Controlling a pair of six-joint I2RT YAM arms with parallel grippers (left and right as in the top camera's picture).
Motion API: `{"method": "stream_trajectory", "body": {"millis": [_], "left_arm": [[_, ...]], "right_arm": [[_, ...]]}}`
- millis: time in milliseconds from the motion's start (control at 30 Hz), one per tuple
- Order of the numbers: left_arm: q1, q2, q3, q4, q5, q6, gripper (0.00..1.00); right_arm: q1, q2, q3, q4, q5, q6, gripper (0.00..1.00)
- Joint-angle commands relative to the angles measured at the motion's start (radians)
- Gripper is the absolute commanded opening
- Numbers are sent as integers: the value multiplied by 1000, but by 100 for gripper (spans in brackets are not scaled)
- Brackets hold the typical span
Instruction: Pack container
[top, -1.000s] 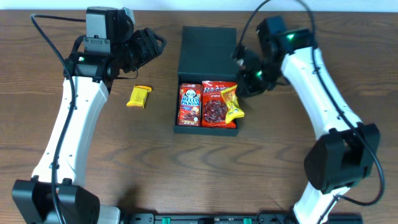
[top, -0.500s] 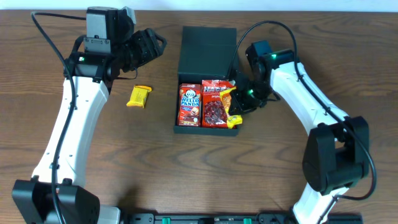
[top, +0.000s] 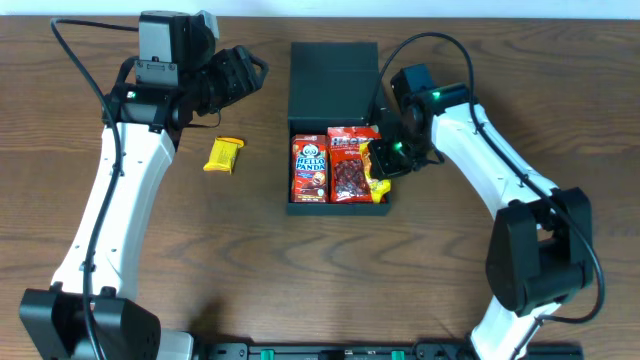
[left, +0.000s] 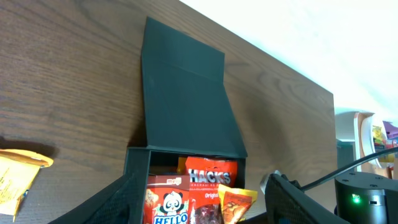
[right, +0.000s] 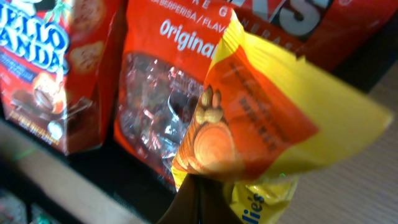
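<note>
Container (top: 338, 208) central on tabletop (top: 250, 250), lid (top: 335, 70) open toward 12 o'clock for loading. Right pincer (top: 384, 158) clamped on yellow packet (top: 378, 170) at 3 o'clock wall, likely tucking it in; left pincer (top: 245, 72) apart at 10 o'clock.

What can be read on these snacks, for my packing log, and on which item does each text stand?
"HELLO PANDA": red box in the container.
"HACKS", "Original": red bag.
Held yellow packet in the right gripper: print mostly blurred, only "lie's" readable.
Loose yellow packet on the table: too small to read.
</note>
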Motion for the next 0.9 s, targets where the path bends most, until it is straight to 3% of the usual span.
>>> {"method": "stream_trajectory", "body": {"millis": [0,200,500,867], "left_arm": [[3,-11,-7,-3,-15,22,66],[3,-11,-7,-2,-22,22,66],[3,-11,-7,5,-45,23,66],[3,-11,-7,6,-54,22,66]], "right_arm": [[2,16,-31,34,136,37,2],[3,16,7,47,117,40,1],[2,-28,232,-88,51,-21,2],[-7,-36,188,-215,147,-20,2]]}}
